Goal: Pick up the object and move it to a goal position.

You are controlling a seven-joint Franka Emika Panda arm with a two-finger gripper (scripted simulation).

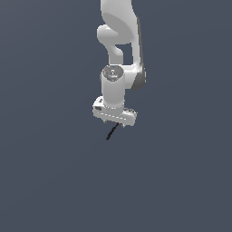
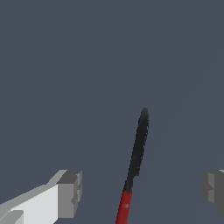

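Note:
The object is a knife with a black blade and a red handle. It lies on the dark grey floor just below my white gripper, its red handle under the hand. In the wrist view the knife runs between my two grey fingertips, red handle nearest the camera. The jaws stand wide apart, one on each side of the knife, and neither touches it. My gripper is open and holds nothing. No goal marker shows in either view.
The white arm rises straight above the gripper in the exterior view. The floor is plain dark grey all around, with no other objects or edges in view.

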